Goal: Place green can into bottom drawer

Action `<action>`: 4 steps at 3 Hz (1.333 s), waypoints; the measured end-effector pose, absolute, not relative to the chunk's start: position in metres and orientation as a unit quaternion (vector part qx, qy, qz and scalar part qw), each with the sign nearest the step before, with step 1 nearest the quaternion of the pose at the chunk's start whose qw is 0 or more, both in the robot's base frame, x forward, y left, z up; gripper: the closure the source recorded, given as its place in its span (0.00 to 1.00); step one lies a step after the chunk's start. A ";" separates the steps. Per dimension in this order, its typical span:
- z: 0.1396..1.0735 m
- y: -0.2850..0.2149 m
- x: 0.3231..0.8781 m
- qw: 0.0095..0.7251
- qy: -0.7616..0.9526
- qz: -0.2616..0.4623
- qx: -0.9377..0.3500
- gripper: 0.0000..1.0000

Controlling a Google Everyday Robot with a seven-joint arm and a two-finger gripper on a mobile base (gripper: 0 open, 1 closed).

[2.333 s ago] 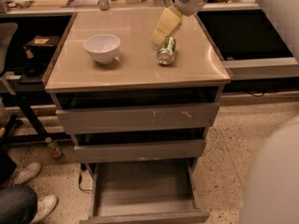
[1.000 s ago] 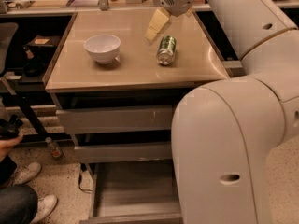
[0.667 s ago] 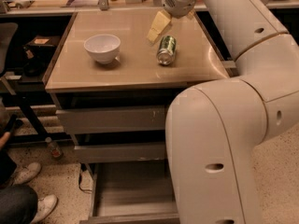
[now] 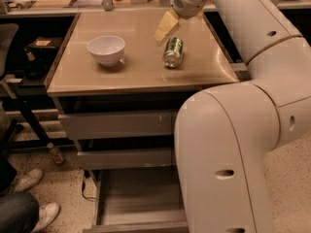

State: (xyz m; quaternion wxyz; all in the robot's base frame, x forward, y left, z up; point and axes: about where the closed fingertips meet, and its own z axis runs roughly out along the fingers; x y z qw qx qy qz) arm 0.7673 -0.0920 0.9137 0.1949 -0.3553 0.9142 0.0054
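Note:
The green can [image 4: 173,52] lies on its side on the tan cabinet top [image 4: 141,74], right of centre. My gripper [image 4: 165,27] hangs just behind the can, above the top, with its yellowish fingers pointing down. It does not touch the can. The bottom drawer [image 4: 138,198] is pulled out at the foot of the cabinet, its grey floor bare; my arm hides its right part.
A white bowl [image 4: 106,49] stands on the left of the cabinet top. My large white arm [image 4: 243,130] fills the right side. Two closed grey drawers [image 4: 116,125] sit above the open one. A person's shoes [image 4: 29,198] are at lower left.
My arm has swung further across the right of the view. The gripper stays near the can, which has not moved.

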 end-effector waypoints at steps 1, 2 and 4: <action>0.904 -0.088 0.772 0.188 0.916 0.008 -0.353 0.00; 0.887 -0.087 0.775 0.171 0.922 0.012 -0.347 0.00; 0.858 -0.072 0.774 0.136 0.927 0.032 -0.348 0.00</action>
